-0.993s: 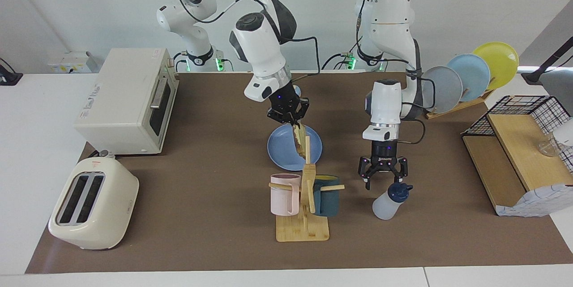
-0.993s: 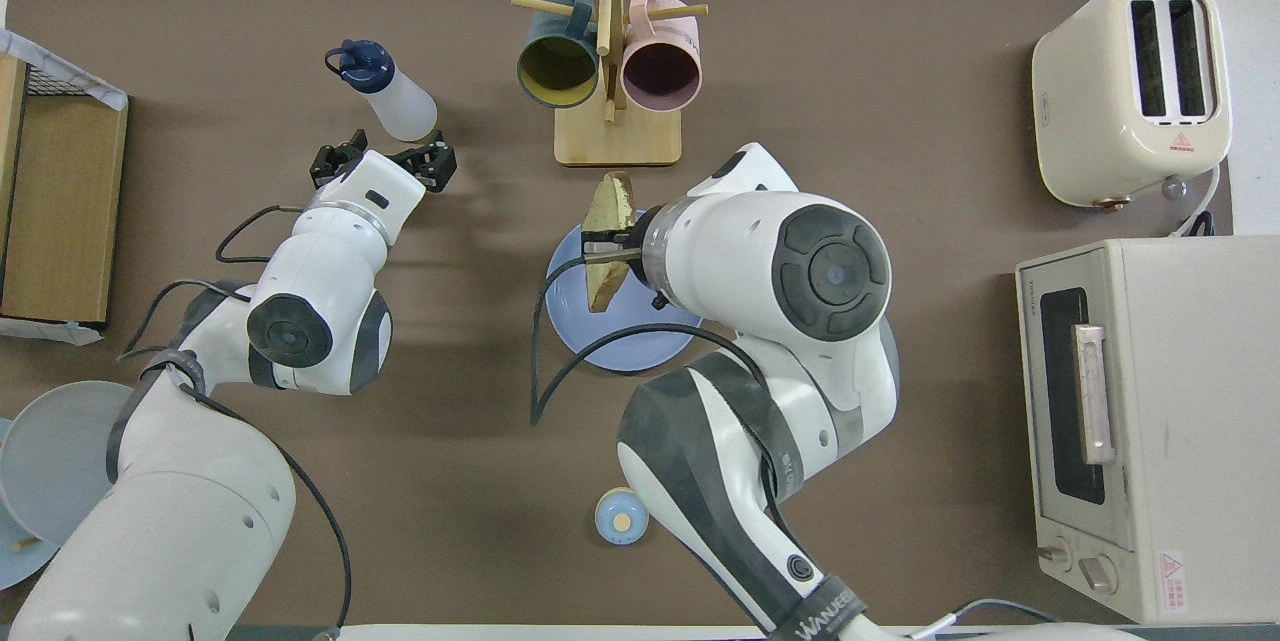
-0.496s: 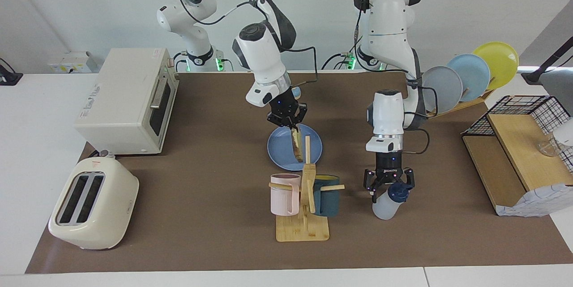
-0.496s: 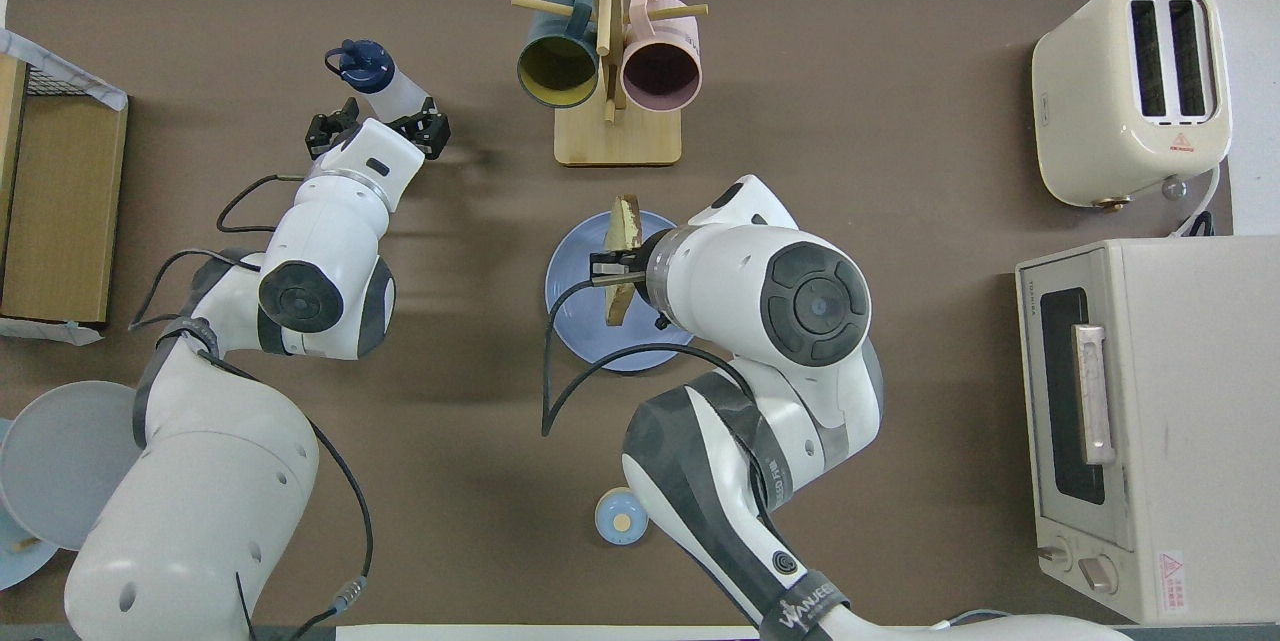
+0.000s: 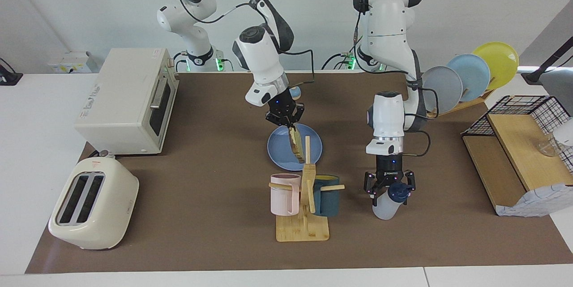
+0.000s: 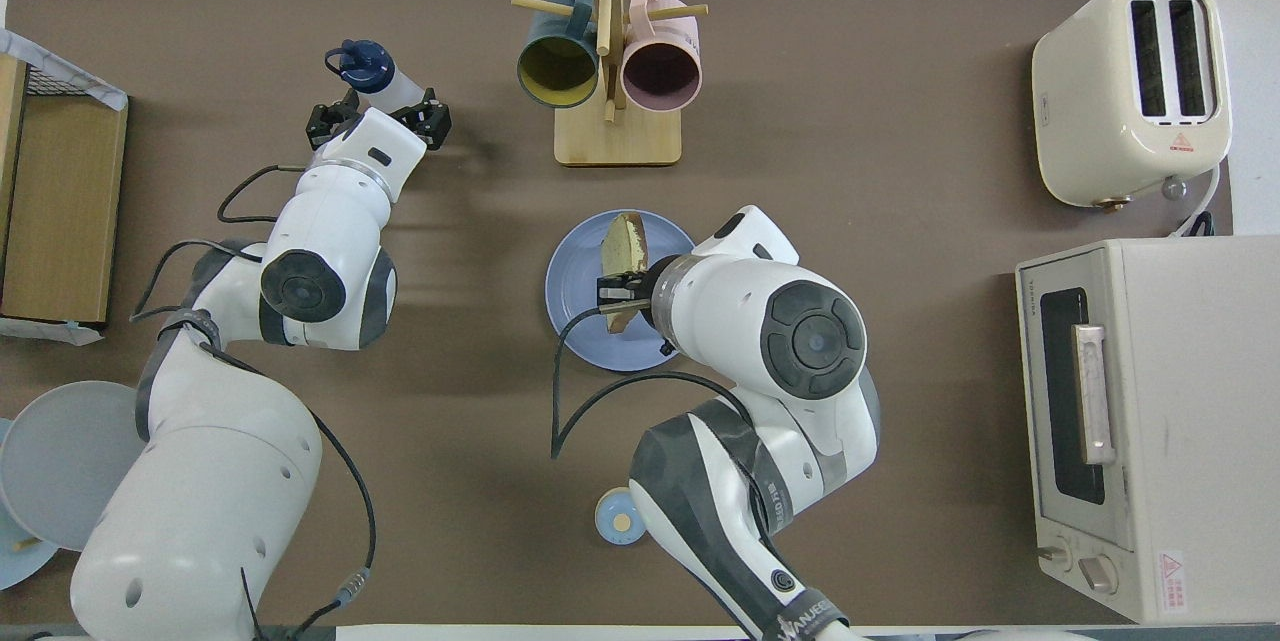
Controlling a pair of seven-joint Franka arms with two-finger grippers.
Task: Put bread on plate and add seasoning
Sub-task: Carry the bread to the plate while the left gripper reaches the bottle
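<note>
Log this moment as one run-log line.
right tool: shut on bread, over plate | left tool: open, around seasoning bottle

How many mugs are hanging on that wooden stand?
2: a pink mug on the stand's side toward the right arm's end of the table, and a dark teal mug on the other.

The right end effector (image 5: 286,122) is clamped on the top edge of the bread (image 5: 295,145), which hangs tilted over the blue plate (image 5: 280,148). At four o'clock from the plate, the left end effector (image 5: 390,187), jaws spread, straddles the seasoning bottle (image 5: 388,202) just below its navy cap. The mug rack (image 5: 304,215) stands at the plate's six o'clock on the brown surface (image 5: 201,197).
</note>
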